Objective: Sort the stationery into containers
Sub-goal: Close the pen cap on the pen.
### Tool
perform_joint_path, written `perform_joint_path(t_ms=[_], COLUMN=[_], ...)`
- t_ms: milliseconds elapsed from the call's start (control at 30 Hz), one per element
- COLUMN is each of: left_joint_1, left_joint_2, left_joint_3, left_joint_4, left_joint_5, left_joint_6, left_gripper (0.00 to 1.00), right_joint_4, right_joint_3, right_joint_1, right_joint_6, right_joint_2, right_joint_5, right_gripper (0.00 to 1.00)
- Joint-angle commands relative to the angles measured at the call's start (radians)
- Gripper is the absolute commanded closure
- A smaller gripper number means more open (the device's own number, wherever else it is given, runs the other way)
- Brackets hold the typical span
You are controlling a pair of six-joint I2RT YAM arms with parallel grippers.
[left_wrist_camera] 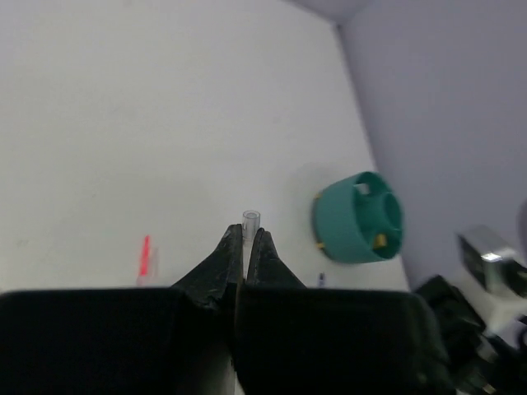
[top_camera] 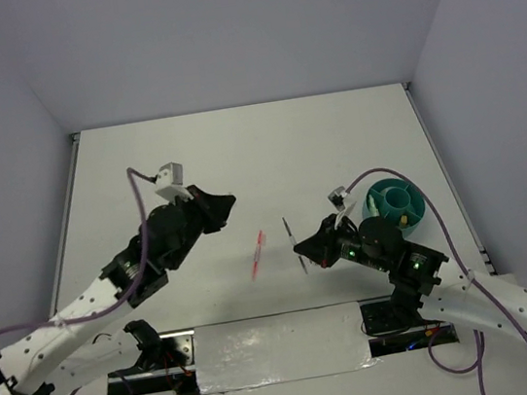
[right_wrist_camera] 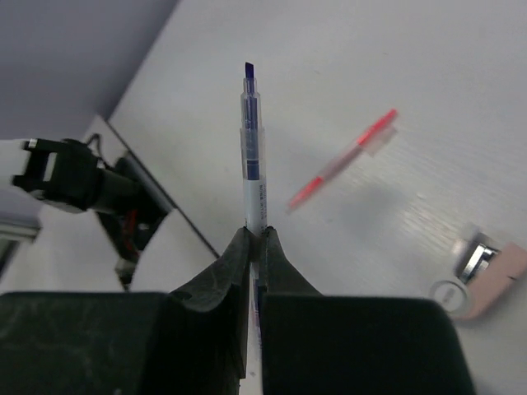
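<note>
The round teal cup (top_camera: 398,204) stands at the right, with a yellow-brown piece (top_camera: 402,220) inside; it also shows in the left wrist view (left_wrist_camera: 358,216). My right gripper (top_camera: 302,247) is shut on a thin grey pen (right_wrist_camera: 252,156) and holds it above the table, left of the cup. A pink-red pen (top_camera: 257,254) lies on the table between the arms and shows in the right wrist view (right_wrist_camera: 346,158). My left gripper (top_camera: 223,203) is shut on a small clear tube-like piece (left_wrist_camera: 250,219). A pink-white mini stapler (right_wrist_camera: 494,271) lies beside a small ring (right_wrist_camera: 449,292).
The table's near edge with a white strip (top_camera: 279,345) and the arm mounts lies in front. Grey walls close the table at the back and sides. The right arm hides the stapler in the top view.
</note>
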Motion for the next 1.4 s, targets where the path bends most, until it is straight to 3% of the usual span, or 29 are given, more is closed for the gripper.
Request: perform_joint_path(t_ms=[0,100,233,367,633,1367], left_joint_1=[-0.001,-0.003,-0.001,-0.006,-0.007,-0.01], left_joint_2=[-0.167,-0.237,-0.251,-0.28,-0.35,-0.332], left_joint_3=[-0.114,-0.155,-0.149,-0.157,-0.218,-0.263], left_joint_4=[0.361,0.465,0.518,0.574,0.605,0.677], left_joint_5=[0.148,0.243,0.378,0.494,0.495,0.507], left_joint_6=[0.2,0.216,0.197,0.182,0.181,0.144], left_gripper=[1.0,1.0,1.0,1.0,1.0,1.0], right_joint_4=[0.334,0.412,0.429,0.437,0.396,0.353], right_joint_3=[-0.057,-0.035,0.042,0.111,0.191,0.232], right_joint_1=[0.046,0.109,0.26,0.311,0.359,0.367], right_joint_6=[0.086,0.054,-0.007,-0.029,-0.089,-0.116], right_joint_2=[-0.038,-0.005,0.063,0.129,0.16,0.15], right_joint_5=[-0.124,-0.127,-0.008,0.046,0.12,0.138], right_gripper=[1.0,1.0,1.0,1.0,1.0,1.0])
